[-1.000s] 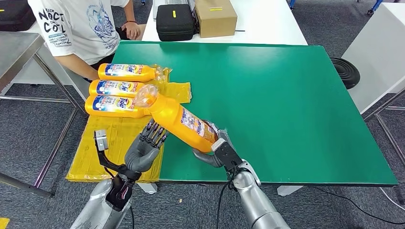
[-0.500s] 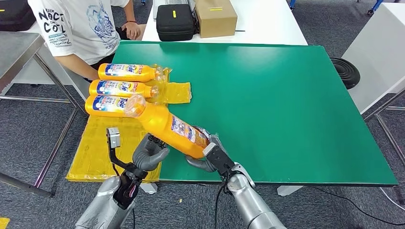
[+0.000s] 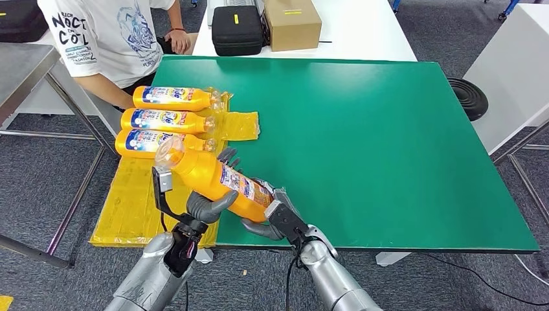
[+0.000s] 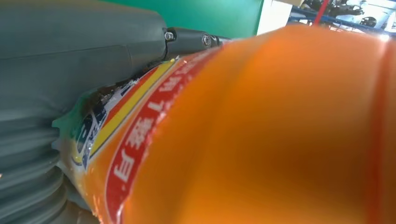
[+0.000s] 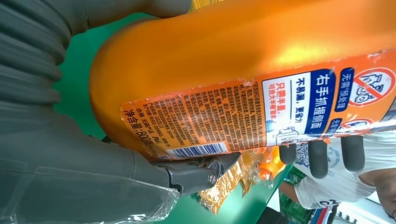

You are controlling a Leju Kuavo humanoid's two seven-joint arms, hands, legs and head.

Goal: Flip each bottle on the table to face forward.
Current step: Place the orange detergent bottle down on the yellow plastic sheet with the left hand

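Note:
An orange detergent bottle (image 3: 210,178) hangs tilted above the green table's (image 3: 388,129) near left corner, cap up and to the left, back label showing. My right hand (image 3: 275,219) grips its base. My left hand (image 3: 210,204) is open at its middle, thumb over the near side and fingers (image 3: 228,155) over the far side. In the right wrist view the bottle's (image 5: 233,56) back label (image 5: 261,112) faces the camera, beside my right hand (image 5: 70,158), with dark fingertips (image 5: 320,156) of the left hand on it. The left wrist view is close on the bottle (image 4: 261,140) and my left hand (image 4: 70,70).
Three matching bottles (image 3: 171,98) (image 3: 165,120) (image 3: 144,141) lie side by side, front labels up, on a yellow mat (image 3: 136,201) at the table's left edge. A person in a white shirt (image 3: 107,32) stands just beyond them. A black case (image 3: 237,29) and a cardboard box (image 3: 291,23) sit behind the table.
The bottle has swung left and lower, toward the mat. My left hand, which was spread below it, is now at its middle, still open. My right hand followed to the left.

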